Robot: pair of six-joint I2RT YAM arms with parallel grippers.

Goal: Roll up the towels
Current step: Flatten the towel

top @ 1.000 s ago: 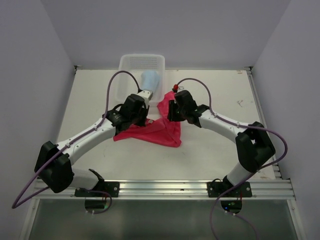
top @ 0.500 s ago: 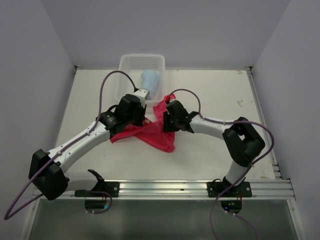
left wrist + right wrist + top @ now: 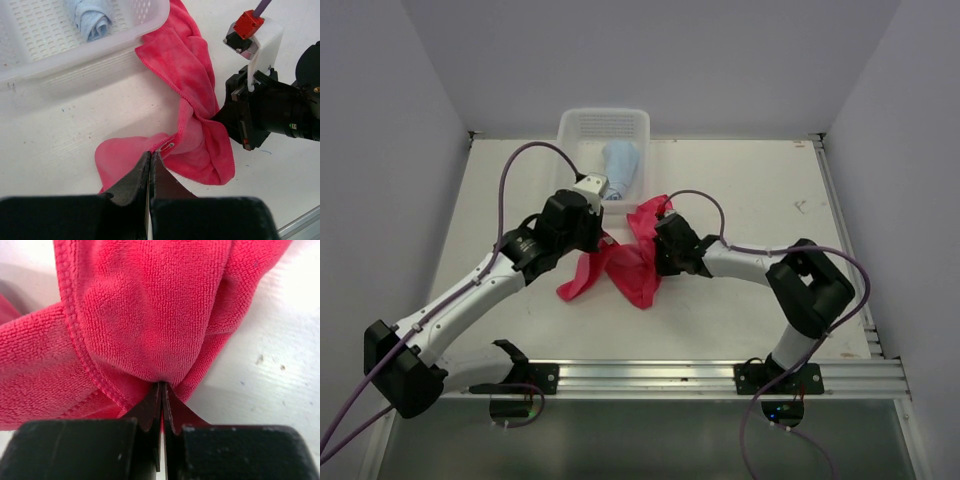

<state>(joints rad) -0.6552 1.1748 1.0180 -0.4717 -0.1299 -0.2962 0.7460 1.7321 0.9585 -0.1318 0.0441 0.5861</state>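
Note:
A red towel [image 3: 628,262] lies bunched on the white table between the two arms. My left gripper [image 3: 151,155] is shut on its hemmed edge by the small label, in the left wrist view [image 3: 192,107]. My right gripper [image 3: 162,386] is shut on a fold of the same towel [image 3: 145,310], which fills that view. In the top view the left gripper [image 3: 600,240] and the right gripper [image 3: 652,252] sit close together over the cloth. A rolled light-blue towel [image 3: 620,160] lies in the white basket [image 3: 582,125], also seen from the left wrist [image 3: 92,17].
The perforated white basket [image 3: 125,42] stands at the table's back, just behind the red towel. The right arm's black wrist and camera housing [image 3: 270,107] sit close to the right of the left gripper. Grey walls enclose the table on three sides.
The right gripper moved down and toward the front, and the left gripper rose, holding the red towel. The towel stayed gathered and bunched, its near edge still on the table.

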